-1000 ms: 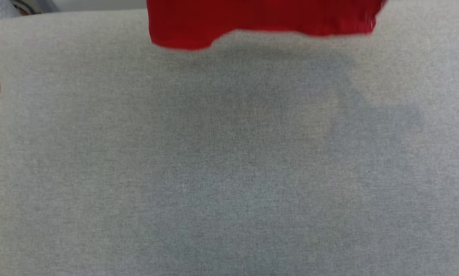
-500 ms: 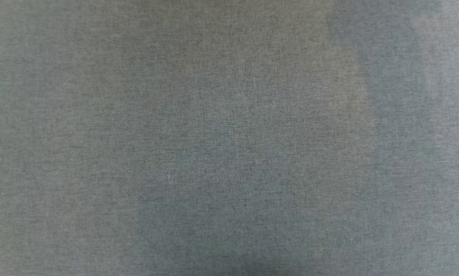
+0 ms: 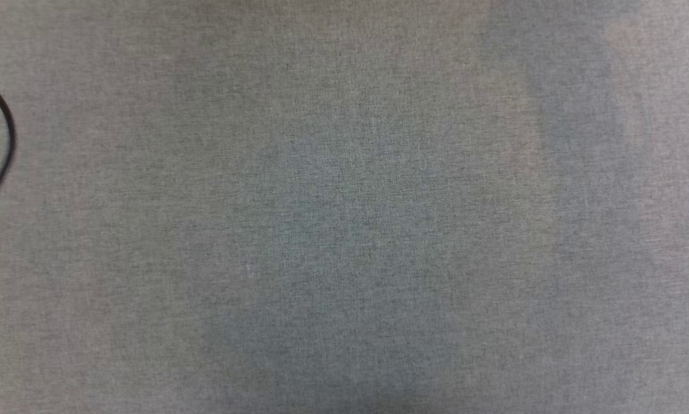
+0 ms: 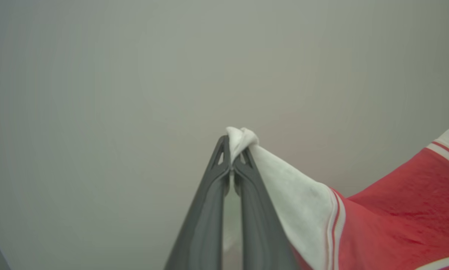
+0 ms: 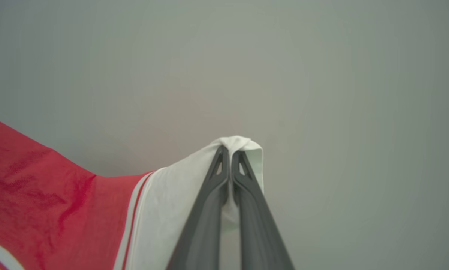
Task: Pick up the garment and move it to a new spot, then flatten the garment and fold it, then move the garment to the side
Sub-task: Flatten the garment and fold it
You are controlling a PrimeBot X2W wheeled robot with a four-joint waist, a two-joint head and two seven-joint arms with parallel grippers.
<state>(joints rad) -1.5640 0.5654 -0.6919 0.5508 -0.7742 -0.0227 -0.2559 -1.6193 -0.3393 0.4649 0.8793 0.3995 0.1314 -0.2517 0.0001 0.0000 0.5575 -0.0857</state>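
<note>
Here, left tool [image 4: 232,157], right tool [image 5: 230,155] tight on garment [image 4: 397,210] sleeves; black cable [image 3: 6,144] on grey cloth [image 3: 344,230].

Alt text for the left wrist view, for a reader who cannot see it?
The left gripper, shut, pinches the bunched tip of the white sleeve of the garment, whose red body with striped trim stretches off to the lower right. The background is plain pale grey.
</note>
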